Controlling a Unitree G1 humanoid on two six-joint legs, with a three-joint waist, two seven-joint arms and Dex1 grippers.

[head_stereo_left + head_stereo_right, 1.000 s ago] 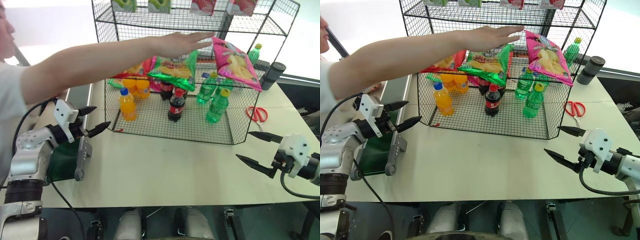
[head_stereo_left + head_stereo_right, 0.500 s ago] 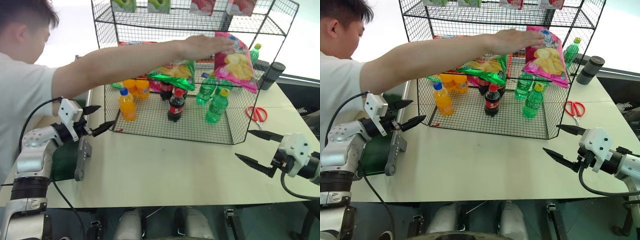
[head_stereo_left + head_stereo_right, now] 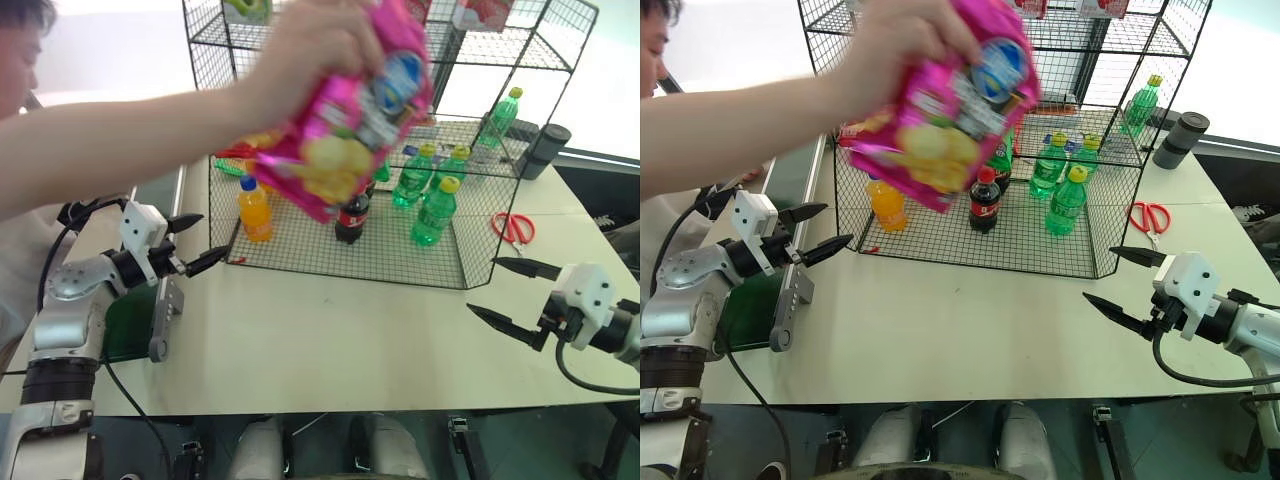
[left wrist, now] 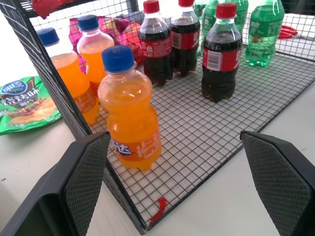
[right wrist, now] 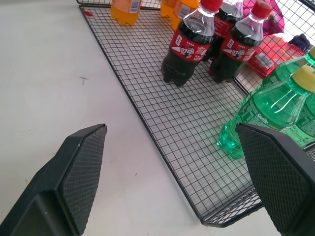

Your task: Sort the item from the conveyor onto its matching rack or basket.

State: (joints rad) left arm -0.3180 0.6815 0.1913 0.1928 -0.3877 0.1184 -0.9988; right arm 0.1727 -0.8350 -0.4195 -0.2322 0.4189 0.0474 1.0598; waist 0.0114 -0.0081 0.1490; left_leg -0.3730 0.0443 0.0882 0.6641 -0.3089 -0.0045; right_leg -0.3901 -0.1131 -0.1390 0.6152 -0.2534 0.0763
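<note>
Black wire rack (image 3: 470,255) stands along the table's (image 3: 330,350) far edge. A person's hand (image 3: 300,45) holds the pink chip bag (image 3: 345,120) in the air before it. My left gripper (image 3: 200,241) hangs wide open beside the conveyor (image 3: 135,320), my right gripper (image 3: 510,297) wide open too.

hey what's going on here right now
A person's hand holds the pink chip bag in the air in front of the black wire rack. The robot handles nothing: its left gripper and right gripper both hover open over the table, beside the rack's bottom tier of bottles.
</note>
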